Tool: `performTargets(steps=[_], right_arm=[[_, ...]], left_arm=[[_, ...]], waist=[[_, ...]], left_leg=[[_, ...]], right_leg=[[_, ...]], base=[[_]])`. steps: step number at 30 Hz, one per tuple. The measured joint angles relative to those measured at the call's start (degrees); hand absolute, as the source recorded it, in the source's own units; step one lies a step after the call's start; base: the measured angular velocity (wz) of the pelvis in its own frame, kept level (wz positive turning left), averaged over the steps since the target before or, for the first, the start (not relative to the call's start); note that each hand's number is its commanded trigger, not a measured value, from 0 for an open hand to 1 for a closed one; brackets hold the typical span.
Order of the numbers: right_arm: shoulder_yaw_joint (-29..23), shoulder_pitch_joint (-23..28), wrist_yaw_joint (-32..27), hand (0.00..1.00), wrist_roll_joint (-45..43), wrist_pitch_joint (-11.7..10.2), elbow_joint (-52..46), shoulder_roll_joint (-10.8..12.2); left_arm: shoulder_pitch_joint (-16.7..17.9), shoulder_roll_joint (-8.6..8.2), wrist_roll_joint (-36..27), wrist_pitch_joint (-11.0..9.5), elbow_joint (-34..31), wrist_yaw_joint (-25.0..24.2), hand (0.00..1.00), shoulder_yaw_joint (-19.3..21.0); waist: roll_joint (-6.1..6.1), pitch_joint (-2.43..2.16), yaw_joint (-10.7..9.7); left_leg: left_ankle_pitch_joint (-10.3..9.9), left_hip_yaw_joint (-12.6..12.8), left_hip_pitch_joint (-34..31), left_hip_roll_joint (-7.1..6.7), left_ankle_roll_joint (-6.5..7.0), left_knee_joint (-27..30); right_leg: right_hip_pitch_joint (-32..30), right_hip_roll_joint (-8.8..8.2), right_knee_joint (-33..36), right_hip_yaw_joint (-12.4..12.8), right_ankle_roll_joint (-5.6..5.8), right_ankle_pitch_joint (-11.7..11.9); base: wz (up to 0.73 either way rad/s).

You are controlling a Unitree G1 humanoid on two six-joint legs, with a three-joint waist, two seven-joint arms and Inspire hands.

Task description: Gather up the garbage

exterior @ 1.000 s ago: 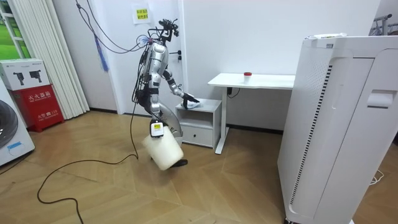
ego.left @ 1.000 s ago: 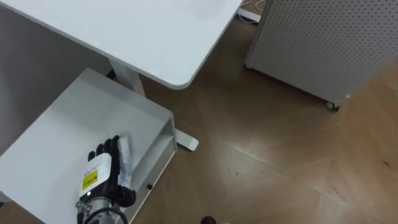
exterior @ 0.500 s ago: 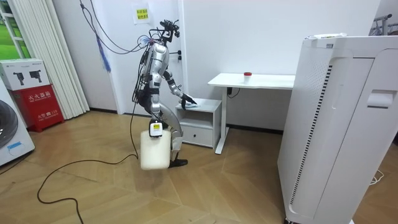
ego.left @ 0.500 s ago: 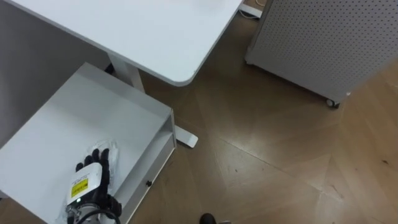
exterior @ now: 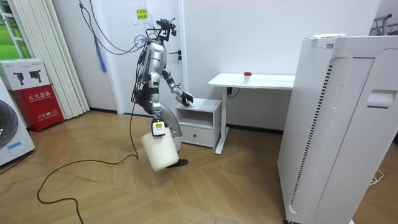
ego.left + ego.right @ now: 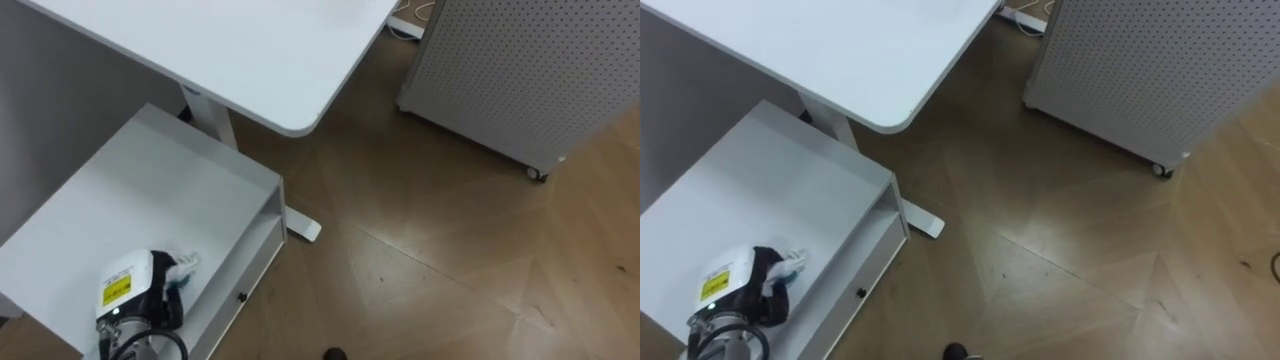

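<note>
**Task status.** The left hand (image 6: pixel 130 292) is at the near end of the low white cabinet (image 6: pixel 120 190), which stands beside and partly under the white desk (image 6: pixel 230 50). Its dark fingers are curled around the piece of garbage (image 6: pixel 186 263), a small crumpled white scrap whose end sticks out past the fingers toward the desk. The grasp therefore appears to be made. Whether the scrap has left the cabinet top cannot be told; hand and scrap are at the surface or just above it.

**Remaining, as judged:** lift the scrap clear, carry it to the bin (image 5: pixel 161 152) and release it. The bin is not yet under the left hand.

**View comparison.**
- Eye views: these show the grasp itself, that is, the curl of the fingers and the scrap protruding from them. They also show the wooden floor (image 6: pixel 430 250) to the right of the cabinet.
- Room view: this shows the robot standing at the end of the cabinet with its left arm reaching over the top. The white bin hangs low at the right hand (image 5: pixel 157 129), close to the legs — the state of that hand cannot be told. A small red object (image 5: pixel 247 74) sits on the desk top, well apart from the hand.
</note>
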Motion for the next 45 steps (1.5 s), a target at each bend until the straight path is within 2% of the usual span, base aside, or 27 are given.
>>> performTargets(steps=[5, 8, 11, 13, 14, 15, 16, 17, 19, 23, 25, 29, 31, 33, 36, 39, 45], right_arm=[[-0.5, -1.9, -3.6, 1.00, 0.2, -0.6, -1.2, -0.1], [-1.2, -2.8, -5.4, 1.00, 0.2, -0.7, -1.2, -0.3], [-2.2, -3.9, -7.2, 1.00, 0.1, -0.7, -2.2, -0.6], [-2.0, -5.1, -8.6, 1.00, 0.0, -0.7, -2.2, -1.2], [-2.1, -5.3, -8.9, 1.00, -0.2, -0.7, -2.3, -1.3], [-2.1, -5.5, -9.6, 1.00, -0.3, -0.7, -2.6, -1.7], [-2.0, -6.1, -10.2, 1.00, -0.3, -0.8, -2.8, -2.0], [-2.0, -6.4, -10.6, 1.00, -0.3, -0.8, -3.2, -2.0], [-2.0, -7.6, -12.3, 1.00, -1.9, -1.1, -4.9, -2.3], [-2.0, -7.7, -14.2, 1.00, -3.7, -3.2, -7.5, -2.8], [-2.0, -7.8, -15.3, 1.00, -3.7, -4.9, -7.9, -2.7], [-2.1, -9.2, -17.2, 1.00, -2.8, -6.6, -8.3, -2.2], [-2.2, -9.7, -17.3, 1.00, 0.5, -9.4, -9.7, -1.1], [-2.1, -10.3, -17.4, 1.00, 1.5, -10.6, -9.9, 0.7], [-2.1, -10.6, -17.2, 1.00, 2.2, -11.3, -10.1, 2.7], [-2.0, -10.7, -14.1, 1.00, 2.3, -11.7, -11.3, 3.3], [-1.9, -10.1, -10.1, 1.00, 1.6, -13.0, -12.8, 5.1]], left_arm=[[0.3, -0.20, -0.4, -0.4, 0.0, 0.5, 1.00, -0.3], [0.3, -0.80, -0.5, -1.1, -0.6, 2.2, 1.00, -0.3], [0.3, -3.08, -0.6, -1.6, -3.1, 2.7, 1.00, -0.4], [0.2, -4.89, -2.8, -3.4, -6.3, 2.6, 1.00, -0.7], [0.2, -5.20, -3.0, -3.6, -7.0, 2.6, 1.00, -0.9], [0.3, -6.14, -3.9, -4.2, -8.5, 2.4, 1.00, -1.3], [0.3, -6.94, -4.0, -4.7, -9.7, 2.4, 1.00, -2.1], [0.3, -7.02, -4.0, -4.8, -10.4, 2.2, 1.00, -2.8], [0.3, -7.81, -5.5, -5.5, -14.4, 0.8, 1.00, -6.2], [1.0, -9.80, -6.2, -7.3, -17.5, -2.4, 1.00, -10.5], [2.1, -11.10, -6.2, -8.0, -19.0, -4.5, 1.00, -13.0], [2.8, -12.67, -6.1, -8.8, -19.6, -7.3, 1.00, -16.7], [3.3, -12.94, -6.2, -9.0, -20.2, -9.6, 1.00, -18.9], [3.5, -13.30, -6.3, -9.1, -20.2, -11.6, 1.00, -20.1], [4.3, -14.08, -6.3, -9.1, -20.2, -14.6, 1.00, -21.0], [5.3, -14.38, -6.3, -9.1, -20.7, -16.9, 1.00, -21.1], [8.5, -14.40, -6.0, -9.0, -22.4, -22.6, 1.00, -21.1]], waist=[[-0.03, 0.01, 0.2], [-0.14, 0.09, 1.3], [-0.22, 0.14, 2.8], [-0.33, 0.28, 3.6], [-0.43, 0.34, 3.9], [-0.66, 0.58, 4.4], [-0.89, 0.77, 4.6], [-1.09, 0.89, 4.7], [-1.54, 1.15, 4.8], [-1.59, 1.11, 4.9], [-1.73, 1.02, 4.8], [-1.83, 0.94, 4.6], [-2.08, 0.70, 4.3], [-2.24, 0.58, 4.2], [-2.33, 0.17, 4.2], [-2.37, 0.13, 4.1], [-2.87, -0.85, 4.3]], left_leg=[[0.8, 0.3, 0.2, -0.23, 0.97, -1.4], [0.9, 0.3, 0.7, -0.29, 1.09, -1.8], [1.2, 0.4, 1.3, -0.90, 1.35, -3.4], [1.4, 0.6, 1.2, -1.00, 1.66, -4.0], [1.5, 0.6, 1.2, -1.02, 1.66, -4.0], [1.5, 0.6, 1.2, -1.03, 1.66, -4.0], [1.5, 0.6, 1.1, -1.08, 1.66, -4.2], [1.4, 0.6, 1.1, -1.08, 1.66, -4.2], [1.4, 0.7, 0.6, -1.02, 1.69, -4.2], [1.4, 0.8, 1.0, -0.86, 1.58, -4.9], [1.5, 0.9, 1.5, -0.98, 1.38, -5.6], [1.5, 1.1, 1.6, -0.89, 1.33, -5.7], [1.5, 1.3, 1.8, -0.74, 1.30, -5.6], [1.5, 1.4, 2.2, -0.61, 1.22, -5.7], [1.6, 1.4, 2.8, -0.59, 1.19, -5.7], [1.6, 1.4, 3.4, -0.77, 1.21, -5.7], [1.6, 1.4, 3.5, -0.96, 1.29, -5.4]], right_leg=[[0.6, -0.18, -2.0, -0.2, 0.57, 1.1], [1.1, -0.12, -2.7, -0.1, 0.79, 1.4], [1.7, -0.31, -3.9, 0.1, 1.30, 1.7], [1.7, -0.63, -4.5, -0.3, 1.44, 1.9], [1.7, -0.66, -4.5, -0.3, 1.45, 1.9], [1.7, -0.66, -4.5, -0.3, 1.47, 1.8], [1.7, -0.73, -4.6, -0.5, 1.50, 1.8], [1.6, -0.73, -4.6, -0.5, 1.51, 1.8], [1.1, -0.64, -4.7, -0.5, 1.53, 1.8], [1.5, -0.20, -5.6, -0.4, 1.60, 1.9], [1.8, -0.14, -5.7, -0.3, 1.59, 1.9], [1.8, -0.05, -5.8, -0.3, 1.58, 1.9], [1.9, 0.24, -6.3, -0.1, 1.50, 2.0], [2.4, 0.40, -6.4, 0.0, 1.41, 2.1], [3.0, 0.36, -6.4, -0.1, 1.39, 2.1], [3.5, 0.05, -6.2, -0.1, 1.40, 2.1], [3.5, -0.12, -5.9, 0.1, 1.52, 2.2]], base=[[0.00], [0.00], [0.01], [0.07], [0.00], [0.00], [0.00], [0.00], [0.00], [-0.05], [-0.02], [-0.01], [-0.06], [-0.02], [0.00], [0.00], [0.00]])
